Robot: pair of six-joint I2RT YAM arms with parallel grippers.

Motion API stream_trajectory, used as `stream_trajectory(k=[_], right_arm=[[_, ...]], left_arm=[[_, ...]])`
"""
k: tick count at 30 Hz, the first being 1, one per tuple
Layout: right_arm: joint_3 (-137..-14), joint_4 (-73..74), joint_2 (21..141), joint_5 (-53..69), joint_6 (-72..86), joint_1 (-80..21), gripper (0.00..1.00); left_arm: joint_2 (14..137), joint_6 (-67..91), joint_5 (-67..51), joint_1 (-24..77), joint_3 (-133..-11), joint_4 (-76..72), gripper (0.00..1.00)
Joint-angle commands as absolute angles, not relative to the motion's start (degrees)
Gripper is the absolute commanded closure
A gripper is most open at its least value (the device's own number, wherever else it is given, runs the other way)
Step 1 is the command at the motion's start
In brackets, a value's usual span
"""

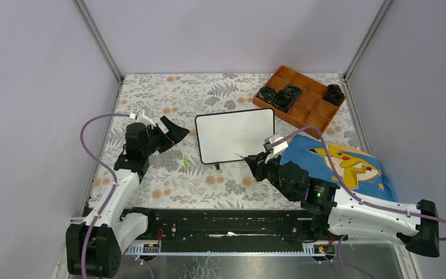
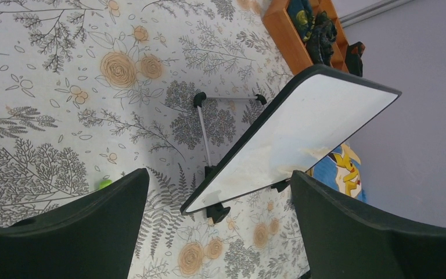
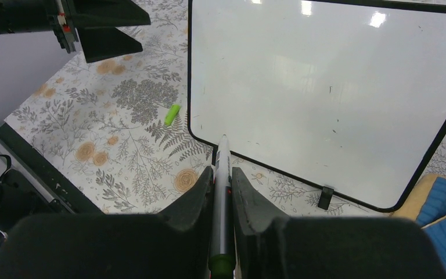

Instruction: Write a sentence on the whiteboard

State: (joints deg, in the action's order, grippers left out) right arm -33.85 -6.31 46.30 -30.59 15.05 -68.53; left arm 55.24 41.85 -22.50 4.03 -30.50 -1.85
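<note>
The whiteboard (image 1: 235,135) stands tilted on small black feet at mid table; it also shows in the left wrist view (image 2: 302,133) and the right wrist view (image 3: 325,87). Its face is blank, with no green sentence in view. My right gripper (image 1: 254,163) (image 3: 222,170) is shut on a grey marker (image 3: 222,157) with a green end. The marker's tip points at the board's lower left edge; contact cannot be told. My left gripper (image 1: 177,129) (image 2: 219,174) is open and empty, just left of the board. A green cap (image 1: 185,159) lies on the cloth between them.
An orange compartment tray (image 1: 319,110) with several dark objects stands at the back right. A blue Pikachu cloth (image 1: 342,165) lies right of the board, under my right arm. Grey walls close in on both sides of the floral table.
</note>
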Motion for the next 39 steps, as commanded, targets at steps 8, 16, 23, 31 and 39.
stream_trajectory(k=[8, 16, 23, 31, 39], right_arm=[[-33.9, -9.1, 45.4, -32.1, 13.6, -69.0, 1.00], [-34.4, -9.1, 45.9, -31.9, 13.3, -69.0, 1.00], [-34.7, -9.8, 47.0, -31.7, 13.2, -69.0, 1.00], [-34.9, -9.3, 46.8, -31.5, 13.4, -69.0, 1.00], [-34.7, -8.5, 45.7, -31.9, 13.5, -69.0, 1.00]], left_arm=[[55.2, 46.8, -1.8, 5.2, -45.4, 22.8, 0.01], [48.2, 45.5, 24.2, 16.4, -43.9, 23.3, 0.01], [42.9, 45.2, 37.9, 21.2, -38.9, 20.9, 0.01], [47.4, 33.5, 18.4, 21.1, -38.4, 9.6, 0.01], [48.5, 39.4, 5.2, 11.0, -35.1, 1.0, 0.01]])
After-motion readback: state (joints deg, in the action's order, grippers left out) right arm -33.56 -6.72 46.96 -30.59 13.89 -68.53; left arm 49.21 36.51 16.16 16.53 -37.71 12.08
